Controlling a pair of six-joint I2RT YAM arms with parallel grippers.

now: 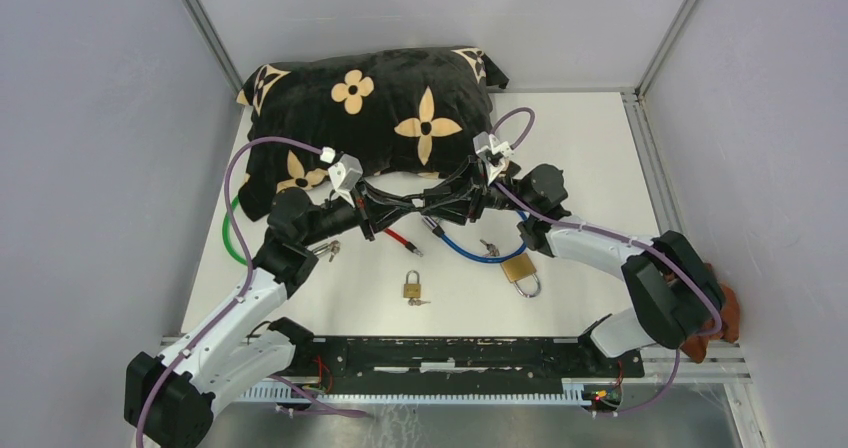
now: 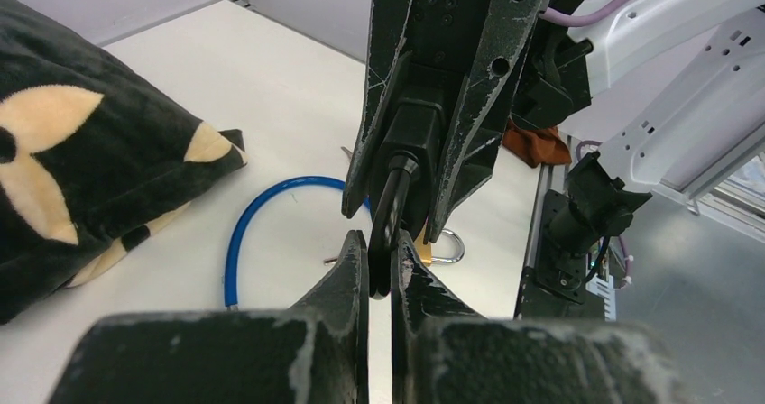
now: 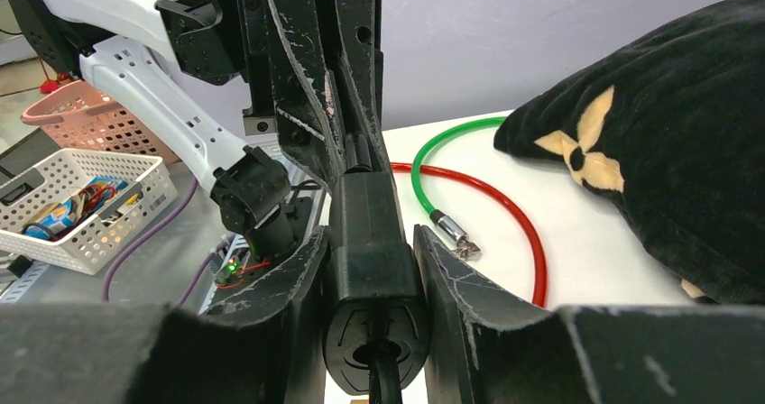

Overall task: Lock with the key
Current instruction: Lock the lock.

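Above the middle of the table the two grippers meet tip to tip. My right gripper (image 3: 370,234) (image 1: 447,208) is shut on a black lock body (image 3: 372,269) (image 2: 417,124), which sits upright between its fingers. A black key (image 2: 382,242) (image 3: 382,384) sticks out of the keyhole in the lock's end face. My left gripper (image 2: 380,244) (image 1: 392,211) is shut on the flat head of that key, which fills the narrow gap between its fingers. How deep the key's blade goes into the lock is hidden.
A black pillow (image 1: 370,118) with tan flowers lies behind the arms. On the table lie a blue cable (image 1: 470,253), a red cable (image 3: 514,219), a green cable (image 3: 424,165), a large brass padlock (image 1: 520,268) and a small brass padlock (image 1: 412,286) with keys.
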